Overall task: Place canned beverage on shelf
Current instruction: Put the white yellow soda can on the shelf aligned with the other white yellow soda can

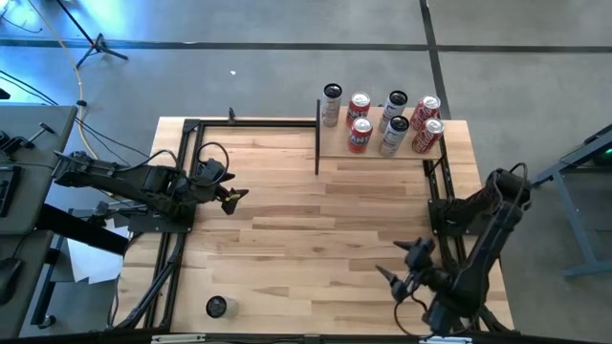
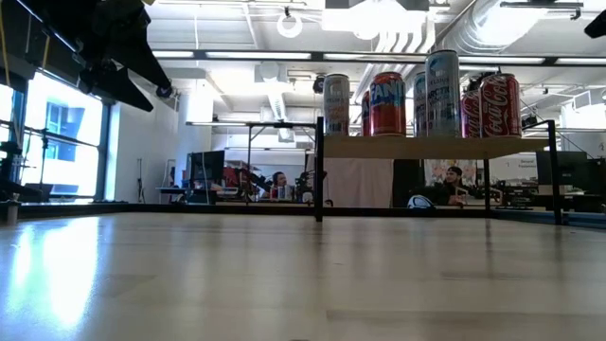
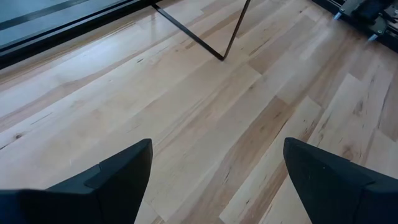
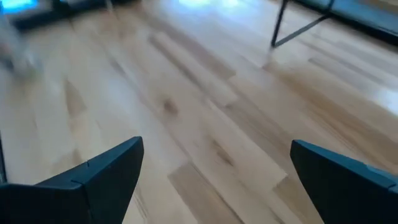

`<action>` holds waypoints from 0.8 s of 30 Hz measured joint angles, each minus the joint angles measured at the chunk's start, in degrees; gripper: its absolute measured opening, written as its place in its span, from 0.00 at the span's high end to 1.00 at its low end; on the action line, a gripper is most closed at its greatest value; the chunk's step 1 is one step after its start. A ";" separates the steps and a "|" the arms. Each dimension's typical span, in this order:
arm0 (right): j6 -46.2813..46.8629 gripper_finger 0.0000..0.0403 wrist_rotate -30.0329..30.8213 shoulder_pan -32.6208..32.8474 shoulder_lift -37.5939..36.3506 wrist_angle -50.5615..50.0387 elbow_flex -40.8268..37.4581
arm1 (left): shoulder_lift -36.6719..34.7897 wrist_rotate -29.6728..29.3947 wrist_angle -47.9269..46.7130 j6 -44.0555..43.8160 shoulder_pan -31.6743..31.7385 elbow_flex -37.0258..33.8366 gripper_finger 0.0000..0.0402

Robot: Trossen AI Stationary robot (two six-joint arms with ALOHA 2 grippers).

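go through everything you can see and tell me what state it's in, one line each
Small pale wood shelf with black metal uprights: standing at the table's far edge, loaded.
Seven cans on it: all upright.
Lone dark-topped can: upright on the table's near left, not shelved.
Left gripper: open, empty.
Right gripper: open, empty.

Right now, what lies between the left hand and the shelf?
Only bare tabletop in the high view: nothing sits between the open left hand and the shelf.

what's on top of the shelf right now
Seven upright cans stand on the shelf, in two rows along its length. Front ones partly hide the labels behind.
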 joint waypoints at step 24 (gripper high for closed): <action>12.42 0.02 -35.77 1.29 0.04 19.72 -0.03 | 7.05 25.33 40.56 -29.26 -16.27 0.03 0.16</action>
